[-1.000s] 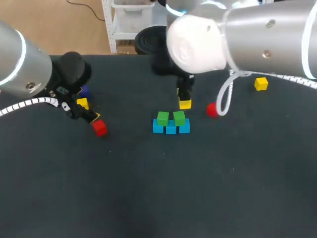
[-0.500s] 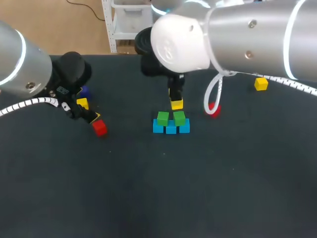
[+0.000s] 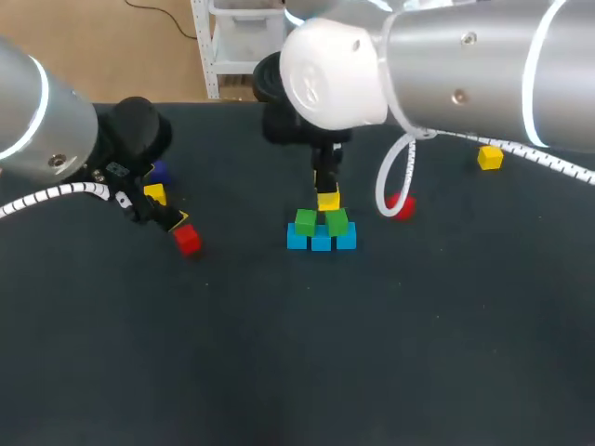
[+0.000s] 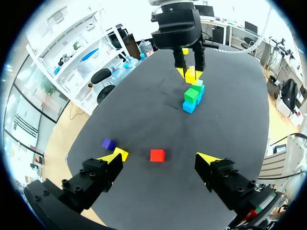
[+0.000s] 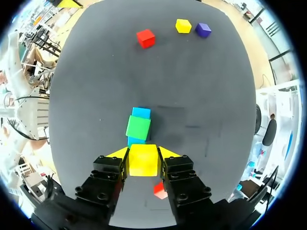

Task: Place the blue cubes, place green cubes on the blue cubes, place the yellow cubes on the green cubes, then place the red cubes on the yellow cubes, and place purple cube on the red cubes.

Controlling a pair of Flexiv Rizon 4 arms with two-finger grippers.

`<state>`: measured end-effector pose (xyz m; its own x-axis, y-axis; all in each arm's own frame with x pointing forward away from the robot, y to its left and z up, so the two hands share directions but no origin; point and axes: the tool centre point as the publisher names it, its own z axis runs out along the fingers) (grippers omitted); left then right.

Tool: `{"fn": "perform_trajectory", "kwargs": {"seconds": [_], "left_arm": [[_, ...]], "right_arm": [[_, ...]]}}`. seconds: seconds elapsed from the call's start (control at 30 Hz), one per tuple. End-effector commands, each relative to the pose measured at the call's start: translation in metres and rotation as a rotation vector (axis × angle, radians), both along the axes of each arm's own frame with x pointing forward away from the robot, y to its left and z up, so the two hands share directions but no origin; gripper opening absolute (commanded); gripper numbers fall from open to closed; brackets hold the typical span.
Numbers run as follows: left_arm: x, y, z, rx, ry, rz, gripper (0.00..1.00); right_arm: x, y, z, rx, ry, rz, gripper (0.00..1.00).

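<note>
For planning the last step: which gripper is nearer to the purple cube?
Left. The left gripper stands close beside the purple cube; the right gripper holds a yellow cube over the green cubes, far across.

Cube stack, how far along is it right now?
Done: a row of blue cubes carries two green cubes. In hand: the right gripper has its jaws shut on a yellow cube just above the greens. Left: two loose yellow cubes, two red cubes, the purple cube.
</note>
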<state>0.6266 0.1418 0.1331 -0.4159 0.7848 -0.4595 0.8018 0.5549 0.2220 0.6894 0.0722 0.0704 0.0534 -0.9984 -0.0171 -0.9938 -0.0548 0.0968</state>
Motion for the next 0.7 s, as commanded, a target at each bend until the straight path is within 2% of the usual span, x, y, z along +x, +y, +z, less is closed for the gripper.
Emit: {"fn": "perform_trajectory", "kwargs": {"seconds": [0.03,0.27,0.7], "left_arm": [[0.001,0.001,0.0,-0.003,0.0,-0.004,1.0],[0.001,0.001,0.0,-0.003,0.0,-0.004,1.0],[0.001,0.001,0.0,-0.003,0.0,-0.004,1.0]], "right_arm": [[-0.002,0.01,0.0,-0.038,-0.007,-0.009,0.0],[-0.007,0.014,0.0,-0.079,-0.028,-0.05,0.0],[-0.013,0.007,0.0,-0.051,-0.014,-0.067,0.0]]}}
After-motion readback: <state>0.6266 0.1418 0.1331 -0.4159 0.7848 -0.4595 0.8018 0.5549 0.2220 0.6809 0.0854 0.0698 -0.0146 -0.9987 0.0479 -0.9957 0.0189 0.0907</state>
